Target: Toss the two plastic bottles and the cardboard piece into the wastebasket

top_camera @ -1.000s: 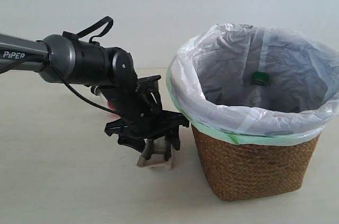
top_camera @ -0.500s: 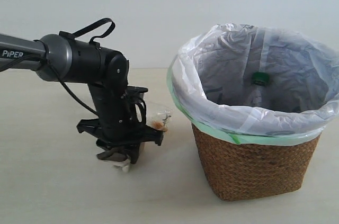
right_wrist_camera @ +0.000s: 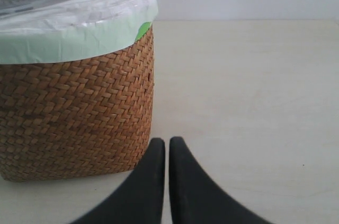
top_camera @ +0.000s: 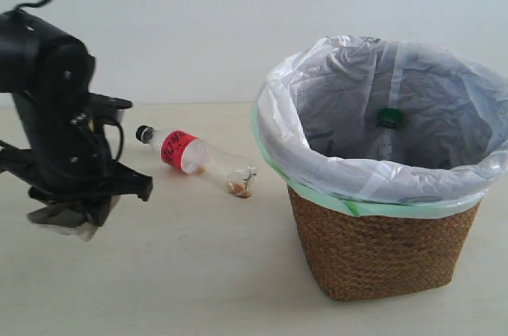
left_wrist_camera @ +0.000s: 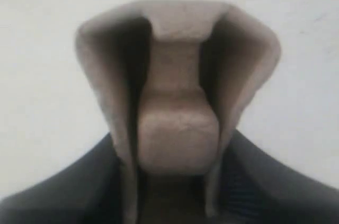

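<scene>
My left gripper (top_camera: pixel 67 217) is shut on the grey-beige cardboard piece (top_camera: pixel 55 218), lifted at the far left of the exterior view; the cardboard piece (left_wrist_camera: pixel 177 91) fills the left wrist view. The black-capped, red-labelled bottle (top_camera: pixel 198 160) lies on the table between that gripper and the wastebasket (top_camera: pixel 381 233). The green-capped bottle (top_camera: pixel 387 123) stands inside the bag-lined basket. My right gripper (right_wrist_camera: pixel 167 147) is shut with nothing in it, close beside the wastebasket (right_wrist_camera: pixel 74 113); it does not show in the exterior view.
The pale table (top_camera: pixel 198 288) runs to a white wall behind. The basket's white bag with green edge (top_camera: pixel 349 181) folds over the rim.
My left arm has swung left, away from the basket, carrying the cardboard piece off the table. The red-labelled bottle, hidden behind the arm before, now shows.
</scene>
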{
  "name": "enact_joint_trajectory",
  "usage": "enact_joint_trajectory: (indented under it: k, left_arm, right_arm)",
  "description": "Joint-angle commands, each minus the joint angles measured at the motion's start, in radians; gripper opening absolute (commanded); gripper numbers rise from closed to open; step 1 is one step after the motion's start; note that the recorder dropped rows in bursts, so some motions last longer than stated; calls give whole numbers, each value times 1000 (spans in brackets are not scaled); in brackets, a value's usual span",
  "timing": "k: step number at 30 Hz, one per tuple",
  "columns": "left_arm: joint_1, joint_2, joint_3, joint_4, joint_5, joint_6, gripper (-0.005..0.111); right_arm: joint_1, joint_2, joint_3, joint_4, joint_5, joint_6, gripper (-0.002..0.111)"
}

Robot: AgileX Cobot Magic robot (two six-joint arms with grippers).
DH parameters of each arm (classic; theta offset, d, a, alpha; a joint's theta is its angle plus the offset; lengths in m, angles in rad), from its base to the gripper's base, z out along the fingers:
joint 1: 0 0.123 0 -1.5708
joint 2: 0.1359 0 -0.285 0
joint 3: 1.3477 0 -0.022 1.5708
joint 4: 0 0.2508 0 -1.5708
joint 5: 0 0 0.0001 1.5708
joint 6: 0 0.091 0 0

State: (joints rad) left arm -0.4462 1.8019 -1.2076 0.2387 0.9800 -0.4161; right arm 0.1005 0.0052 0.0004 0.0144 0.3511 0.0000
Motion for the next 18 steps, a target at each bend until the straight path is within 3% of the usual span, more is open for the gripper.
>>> enact_joint_trajectory:
  k: [1,6,10,14,18]
  left_arm:
    - [57,-141,84,2,-12,-12,4]
    - [126,-268,161,2,5,1,4]
    - [178,-312,172,19,99,1,4]
    - [187,-314,172,89,176,1,4]
    - [187,-312,172,87,165,-16,4]
  right_arm:
    - [2,-5,0,-2,-9,0,0]
    - [2,-5,0,-2,-9,0,0]
    - [2,-5,0,-2,-9,0,0]
    - [2,-5,0,-2,-9,0,0]
    - [2,-5,0,-2,-9,0,0]
